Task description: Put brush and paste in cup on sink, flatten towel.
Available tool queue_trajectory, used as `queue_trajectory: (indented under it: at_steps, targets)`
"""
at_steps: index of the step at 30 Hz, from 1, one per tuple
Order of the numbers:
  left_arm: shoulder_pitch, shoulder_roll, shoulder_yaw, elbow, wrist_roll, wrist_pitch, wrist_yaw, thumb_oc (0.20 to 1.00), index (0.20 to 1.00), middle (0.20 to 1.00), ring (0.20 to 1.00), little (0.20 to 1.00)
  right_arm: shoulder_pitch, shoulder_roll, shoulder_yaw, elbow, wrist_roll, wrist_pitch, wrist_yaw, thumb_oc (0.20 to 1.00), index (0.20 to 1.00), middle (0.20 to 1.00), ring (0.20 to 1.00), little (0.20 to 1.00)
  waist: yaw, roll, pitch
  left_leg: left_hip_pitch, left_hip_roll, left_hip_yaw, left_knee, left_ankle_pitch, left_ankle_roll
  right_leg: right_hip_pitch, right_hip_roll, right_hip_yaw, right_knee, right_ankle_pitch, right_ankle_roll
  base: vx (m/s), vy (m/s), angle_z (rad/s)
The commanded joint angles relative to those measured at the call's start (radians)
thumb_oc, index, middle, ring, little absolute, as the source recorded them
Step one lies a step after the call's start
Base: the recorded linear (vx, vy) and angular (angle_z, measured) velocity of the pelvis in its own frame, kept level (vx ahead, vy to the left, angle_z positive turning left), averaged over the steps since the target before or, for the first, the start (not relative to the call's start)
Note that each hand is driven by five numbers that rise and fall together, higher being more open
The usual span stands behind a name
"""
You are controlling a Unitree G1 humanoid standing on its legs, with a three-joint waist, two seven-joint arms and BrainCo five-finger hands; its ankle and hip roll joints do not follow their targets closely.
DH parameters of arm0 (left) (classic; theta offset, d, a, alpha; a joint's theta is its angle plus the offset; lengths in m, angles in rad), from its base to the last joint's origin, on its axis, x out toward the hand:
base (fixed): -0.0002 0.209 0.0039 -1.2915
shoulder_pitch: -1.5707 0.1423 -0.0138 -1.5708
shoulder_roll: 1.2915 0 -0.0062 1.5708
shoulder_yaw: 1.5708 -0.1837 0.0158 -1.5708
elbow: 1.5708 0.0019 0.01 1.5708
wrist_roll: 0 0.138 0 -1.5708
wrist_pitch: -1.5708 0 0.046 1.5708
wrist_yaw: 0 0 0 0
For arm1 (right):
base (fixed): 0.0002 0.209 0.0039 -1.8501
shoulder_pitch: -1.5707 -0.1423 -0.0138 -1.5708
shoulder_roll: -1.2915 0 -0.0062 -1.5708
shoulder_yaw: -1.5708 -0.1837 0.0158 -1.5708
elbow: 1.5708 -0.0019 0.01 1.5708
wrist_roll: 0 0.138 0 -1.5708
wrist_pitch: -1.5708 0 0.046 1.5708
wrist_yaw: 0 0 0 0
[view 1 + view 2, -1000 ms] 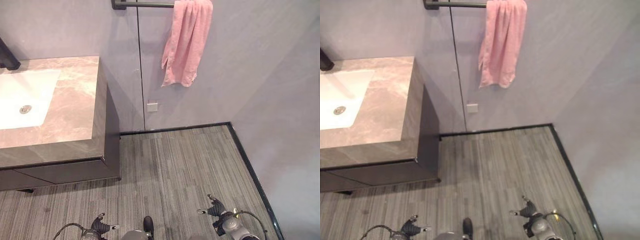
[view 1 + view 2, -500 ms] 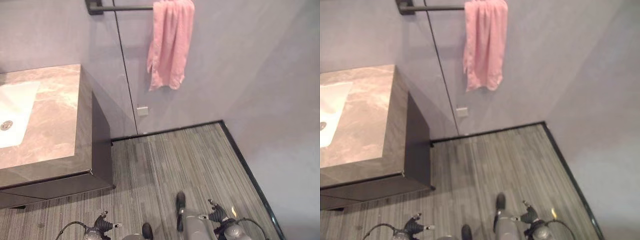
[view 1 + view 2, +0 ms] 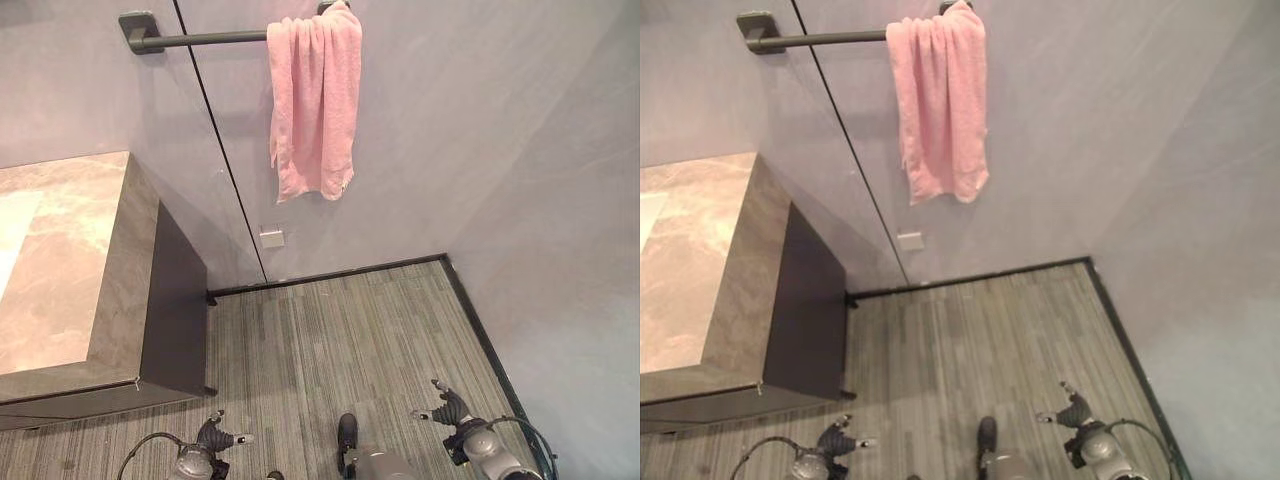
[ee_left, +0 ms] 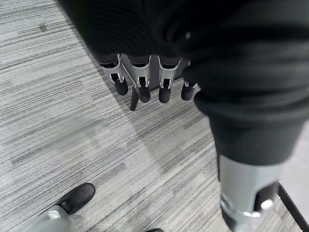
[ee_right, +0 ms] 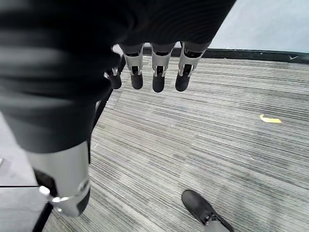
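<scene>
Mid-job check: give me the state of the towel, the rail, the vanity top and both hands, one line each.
Pink towel: hanging bunched over the rail, not flattened.
Towel rail: fixed to the wall, bare left of the towel.
Vanity countertop: nothing on the part in view.
Left hand: open, holding nothing, above the floor.
Right hand: open, holding nothing, above the floor.

The counter (image 3: 70, 260) at the left of the frame is cut off by the left edge, so only its right end and dark side panel show. The towel bar (image 3: 200, 38) in the upper left disappears behind the pink towel (image 3: 312, 100), whose top fold just reaches the upper edge. Both robot hands, left robot hand (image 3: 212, 437) and right robot hand (image 3: 450, 408), sit small at the bottom edge, their arms cut off there.
</scene>
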Motion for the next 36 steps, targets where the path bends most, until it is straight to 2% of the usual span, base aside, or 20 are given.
queue_trajectory:
  at_steps: [1, 4, 7, 9, 10, 13, 15, 16, 17, 18, 20, 22, 26, 27, 29, 31, 32, 33, 36]
  targets:
    - [-0.003, 0.031, -0.014, -0.003, 0.015, -0.01, 0.003, 1.0, 1.0, 1.0, 1.0, 1.0, 0.002, -0.004, 0.027, -0.002, -0.001, -0.024, -0.003, 1.0, 1.0, 1.0, 1.0, 1.0, -0.009, -0.029, 0.003, -0.001, -0.022, -0.008, 0.076, 0.07, -0.013, -0.039, -0.072, 0.049, 0.117, -0.051, 0.106, 0.12, -0.117, 0.0]
    - [-0.009, 0.031, -0.018, 0.001, 0.02, -0.009, 0.002, 1.0, 1.0, 1.0, 1.0, 1.0, 0.005, -0.002, 0.034, 0.007, -0.007, -0.023, -0.002, 1.0, 1.0, 1.0, 1.0, 1.0, -0.011, -0.03, 0.007, -0.01, -0.011, -0.011, 0.113, 0.084, -0.022, -0.03, -0.063, 0.051, 0.121, -0.064, 0.095, 0.08, -0.089, -0.02]
    - [-0.028, 0.035, -0.016, 0.003, 0.017, -0.002, 0.006, 1.0, 1.0, 1.0, 1.0, 1.0, 0.011, -0.001, 0.042, 0.017, -0.014, -0.02, 0.001, 1.0, 1.0, 1.0, 1.0, 1.0, -0.012, -0.052, 0.028, -0.097, 0.007, -0.013, 0.33, 0.177, -0.057, 0.003, -0.051, 0.051, 0.12, -0.086, 0.059, 0.08, -0.141, 0.01]
    - [-0.042, 0.042, -0.008, -0.003, 0.001, 0.001, 0.014, 1.0, 1.0, 1.0, 1.0, 1.0, 0.013, -0.008, 0.053, 0.017, -0.025, -0.021, 0.003, 1.0, 1.0, 1.0, 1.0, 1.0, -0.011, -0.062, 0.047, -0.139, 0.028, -0.001, 0.4, 0.204, -0.062, 0.02, -0.046, 0.042, 0.121, -0.106, 0.045, 0.06, -0.12, 0.12]
    - [-0.052, 0.044, -0.006, -0.007, -0.01, 0.001, 0.018, 1.0, 1.0, 1.0, 1.0, 1.0, 0.014, -0.014, 0.06, 0.02, -0.036, -0.019, 0.003, 1.0, 1.0, 1.0, 1.0, 1.0, -0.006, -0.064, 0.058, -0.169, 0.03, 0.005, 0.387, 0.207, -0.056, 0.028, -0.046, 0.039, 0.12, -0.114, 0.045, 0.05, -0.079, 0.25]
    - [-0.08, 0.054, 0.001, -0.008, -0.024, -0.002, 0.032, 1.0, 1.0, 1.0, 1.0, 1.0, 0.016, -0.036, 0.059, 0.04, -0.06, -0.015, -0.01, 1.0, 1.0, 1.0, 1.0, 1.0, 0.004, -0.078, 0.079, -0.283, 0.037, 0.046, 0.304, 0.146, -0.024, 0.046, -0.062, 0.034, 0.112, -0.13, 0.062, 0.07, -0.022, 0.04]
    - [-0.081, 0.057, 0.005, -0.008, -0.028, -0.003, 0.038, 1.0, 1.0, 1.0, 1.0, 1.0, 0.02, -0.041, 0.053, 0.053, -0.066, -0.011, -0.015, 1.0, 1.0, 1.0, 1.0, 1.0, 0.008, -0.081, 0.079, -0.311, 0.044, 0.053, 0.26, 0.14, -0.018, 0.051, -0.065, 0.037, 0.11, -0.137, 0.068, 0.16, 0.074, 0.41]
    - [-0.079, 0.063, 0.019, -0.004, -0.037, -0.005, 0.049, 1.0, 1.0, 1.0, 1.0, 1.0, 0.029, -0.049, 0.035, 0.084, -0.072, -0.01, -0.032, 1.0, 1.0, 1.0, 1.0, 1.0, 0.023, -0.069, 0.078, -0.354, 0.077, 0.041, 0.146, 0.221, -0.032, 0.076, -0.055, 0.051, 0.105, -0.15, 0.076, 0.22, 0.114, 0.79]
    - [-0.079, 0.063, 0.019, -0.004, -0.037, -0.005, 0.049, 1.0, 1.0, 1.0, 1.0, 1.0, 0.029, -0.049, 0.035, 0.084, -0.072, -0.01, -0.032, 1.0, 1.0, 1.0, 1.0, 1.0, 0.024, -0.07, 0.08, -0.349, 0.076, 0.042, 0.141, 0.223, -0.033, 0.079, -0.056, 0.051, 0.105, -0.151, 0.076, 0.38, 0.239, 0.38]
    - [-0.074, 0.07, 0.033, 0.01, -0.045, -0.005, 0.055, 1.0, 1.0, 1.0, 1.0, 1.0, 0.037, -0.047, 0.019, 0.118, -0.075, -0.008, -0.043, 1.0, 1.0, 1.0, 1.0, 1.0, 0.028, -0.055, 0.071, -0.349, 0.118, 0.041, 0.032, 0.306, -0.056, 0.11, -0.047, 0.073, 0.098, -0.169, 0.083, 0.31, 0.211, 0.12]
    - [-0.065, 0.07, 0.043, 0.021, -0.045, -0.005, 0.059, 1.0, 1.0, 1.0, 1.0, 1.0, 0.044, -0.045, 0.014, 0.14, -0.089, -0.007, -0.046, 1.0, 1.0, 1.0, 1.0, 1.0, 0.032, -0.047, 0.065, -0.325, 0.151, 0.063, -0.058, 0.353, -0.071, 0.143, -0.051, 0.096, 0.093, -0.187, 0.093, 0.37, 0.271, -0.55]
    - [-0.058, 0.069, 0.051, 0.028, -0.04, -0.005, 0.062, 1.0, 1.0, 1.0, 1.0, 1.0, 0.052, -0.042, 0.01, 0.151, -0.102, -0.004, -0.044, 1.0, 1.0, 1.0, 1.0, 1.0, 0.032, -0.04, 0.053, -0.321, 0.179, 0.09, -0.095, 0.381, -0.083, 0.175, -0.065, 0.115, 0.09, -0.201, 0.104, 0.32, 0.28, -0.71]
    - [-0.047, 0.064, 0.049, 0.029, -0.028, -0.002, 0.058, 1.0, 1.0, 1.0, 1.0, 1.0, 0.059, -0.028, 0.015, 0.173, -0.135, 0.008, -0.041, 1.0, 1.0, 1.0, 1.0, 1.0, 0.034, -0.036, 0.024, -0.298, 0.158, 0.094, -0.052, 0.351, -0.065, 0.22, -0.1, 0.141, 0.094, -0.218, 0.122, 0.26, 0.27, -0.62]
    - [-0.053, 0.066, 0.036, 0.028, -0.018, -0.004, 0.056, 1.0, 1.0, 1.0, 1.0, 1.0, 0.062, -0.016, 0.008, 0.181, -0.136, 0.013, -0.035, 1.0, 1.0, 1.0, 1.0, 1.0, 0.029, -0.042, 0.012, -0.315, 0.133, 0.105, 0.025, 0.314, -0.052, 0.233, -0.14, 0.159, 0.098, -0.208, 0.14, 0.26, 0.305, -1.02]
    - [-0.058, 0.071, 0.028, 0.009, -0.019, -0.006, 0.056, 1.0, 1.0, 1.0, 1.0, 1.0, 0.069, -0.002, -0.002, 0.182, -0.13, 0.019, -0.032, 1.0, 1.0, 1.0, 1.0, 1.0, 0.023, -0.052, 0.002, -0.324, 0.11, 0.127, 0.084, 0.267, -0.034, 0.232, -0.177, 0.176, 0.103, -0.199, 0.158, 0.24, 0.351, -0.41]
    - [-0.066, 0.077, 0.018, -0.013, -0.021, -0.01, 0.056, 1.0, 1.0, 1.0, 1.0, 1.0, 0.055, 0.007, 0.011, 0.168, -0.141, 0.021, -0.03, 1.0, 1.0, 1.0, 1.0, 1.0, 0.021, -0.059, 0.001, -0.333, 0.093, 0.144, 0.124, 0.224, -0.014, 0.206, -0.207, 0.191, 0.125, -0.168, 0.174, 0.12, 0.33, -0.25]
    - [-0.071, 0.083, 0.013, -0.028, -0.021, -0.012, 0.056, 1.0, 1.0, 1.0, 1.0, 1.0, 0.041, 0.016, 0.019, 0.141, -0.141, 0.021, -0.033, 1.0, 1.0, 1.0, 1.0, 1.0, 0.025, -0.066, 0.003, -0.329, 0.067, 0.158, 0.138, 0.195, 0.003, 0.191, -0.238, 0.199, 0.141, -0.11, 0.193, 0.1, 0.277, -0.39]
    - [-0.071, 0.083, 0.013, -0.028, -0.021, -0.012, 0.055, 1.0, 1.0, 1.0, 1.0, 1.0, 0.041, 0.016, 0.019, 0.141, -0.14, 0.021, -0.033, 1.0, 1.0, 1.0, 1.0, 1.0, 0.027, -0.065, 0.001, -0.331, 0.069, 0.16, 0.135, 0.197, 0.003, 0.188, -0.236, 0.201, 0.14, -0.107, 0.192, 0.11, 0.265, -0.32]
    - [-0.068, 0.088, 0.011, -0.029, -0.013, -0.013, 0.053, 1.0, 1.0, 1.0, 1.0, 1.0, 0.032, 0.021, 0.013, 0.105, -0.119, 0.019, -0.032, 1.0, 1.0, 1.0, 1.0, 1.0, 0.026, -0.066, -0.003, -0.313, 0.033, 0.165, 0.12, 0.178, 0.023, 0.16, -0.259, 0.217, 0.168, -0.012, 0.206, 0.07, 0.201, -0.09]
